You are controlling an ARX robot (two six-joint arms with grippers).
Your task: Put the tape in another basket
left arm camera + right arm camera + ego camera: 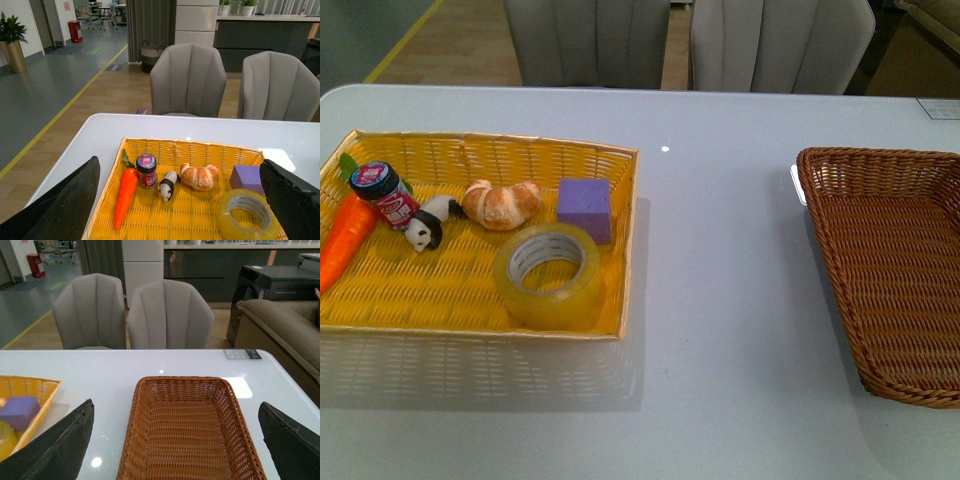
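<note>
Tape (556, 300) in yellow basket (420, 292), purple block (584, 206) just behind.

Table (720, 300) lies open; purple block (584, 208) perhaps touches tape (550, 298).

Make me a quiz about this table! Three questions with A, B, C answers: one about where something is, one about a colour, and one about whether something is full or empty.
1. The brown basket is
A. empty
B. full of toys
C. upside down

2. Where is the tape?
A. on the floor
B. in the yellow basket
C. in the brown basket

3. What colour is the block beside the tape?
A. purple
B. green
C. red

Answers:
1 A, nothing lies on its woven bottom.
2 B, the tape lies flat in that basket's near corner.
3 A, the block is plainly purple.
</note>
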